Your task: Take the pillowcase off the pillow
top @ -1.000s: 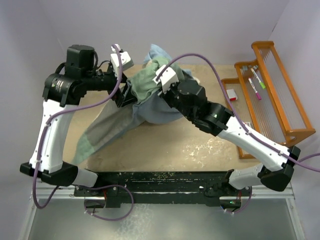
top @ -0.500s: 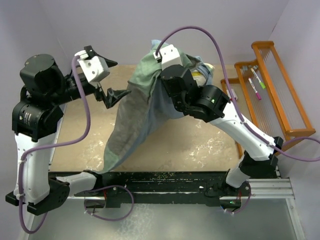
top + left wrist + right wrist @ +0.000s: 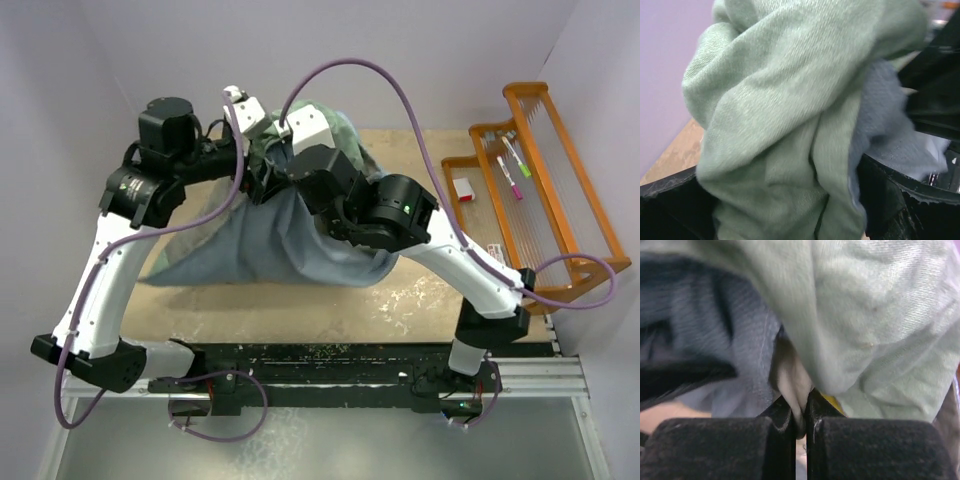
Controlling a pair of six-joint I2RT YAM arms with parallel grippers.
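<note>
The pillowcase (image 3: pixel 270 240) hangs from my right gripper as a wide slate-blue sheet down to the table, with sage green bunched at the top (image 3: pixel 342 127). My left gripper (image 3: pixel 263 176) sits at its upper left. In the left wrist view its black fingers (image 3: pixel 670 200) stand far apart, with a thick green and blue bunch of pillowcase (image 3: pixel 790 110) between them. My right gripper (image 3: pixel 800 407) is shut on a cream fold of the pillow (image 3: pixel 790 382), with a yellow edge beside it and green pillowcase (image 3: pixel 880 325) draped over it. In the top view the pillow is hidden.
An orange wooden rack (image 3: pixel 560 190) stands at the right edge with markers (image 3: pixel 515 165) and a small red-and-white item (image 3: pixel 463 188) on it. The tan table (image 3: pixel 430 295) has purple walls at the back and left.
My left gripper has swung back from the left into the top of the pillowcase. My right gripper has shifted left, and the hanging cloth has spread wider.
</note>
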